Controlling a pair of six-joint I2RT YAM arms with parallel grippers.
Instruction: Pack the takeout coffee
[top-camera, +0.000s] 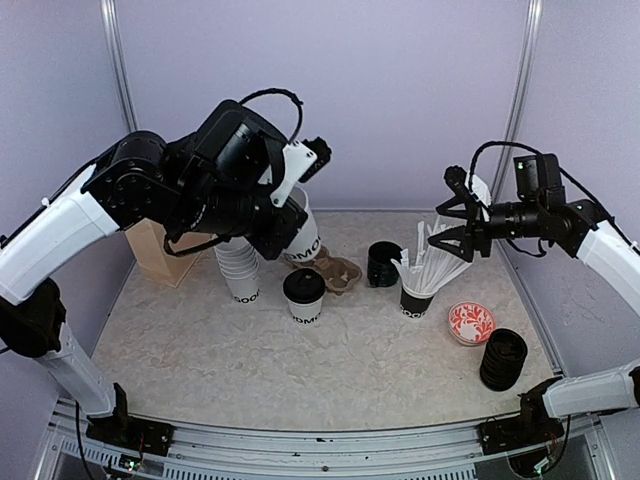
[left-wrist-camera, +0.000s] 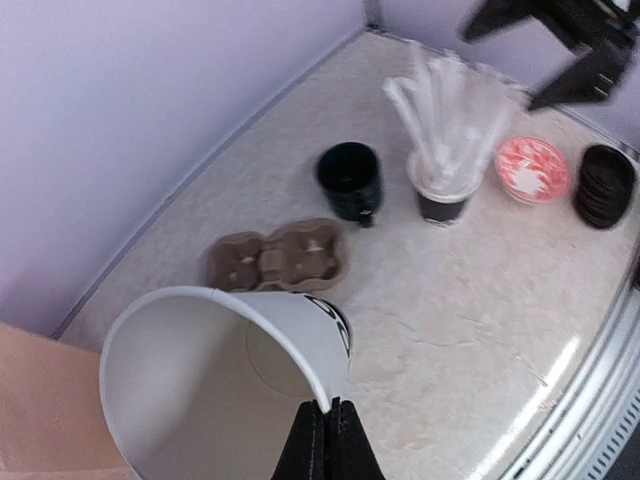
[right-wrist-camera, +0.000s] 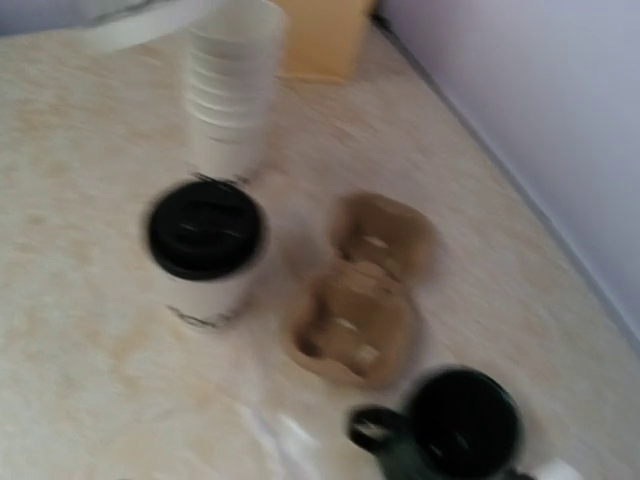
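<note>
White paper is pinched between the fingers of the left hand (left-wrist-camera: 324, 422), which are closed tight on the rim of an open cup (left-wrist-camera: 190, 390). The cup is held tilted and clear of the table (top-camera: 250, 370), its mouth towards the wrist camera and no lid on it. Below it stands a stack of cups (top-camera: 238, 272) and, behind that, a brown paper bag (top-camera: 158, 250). A lidded cup (top-camera: 304, 295) stands on the table just beside the moulded cardboard tray (left-wrist-camera: 280, 255), not in it, and both wells of the tray are bare. The right hand (top-camera: 450, 213) hangs wide open and holds nothing, above a black cup (top-camera: 416, 300) full of white sticks. A dark mug (left-wrist-camera: 350, 180), a red-and-white dish (left-wrist-camera: 532, 168) and a stack of lids (top-camera: 503, 358) lie further out. The packing looks barely begun: one coffee is capped but not seated, the lifted cup lacks its lid, and nothing has gone into the tray or, as far as can be seen, the bag. Black lettering runs round the cups, with fragments like "OMO" or "SOO" showing, but no whole word can be read.
</note>
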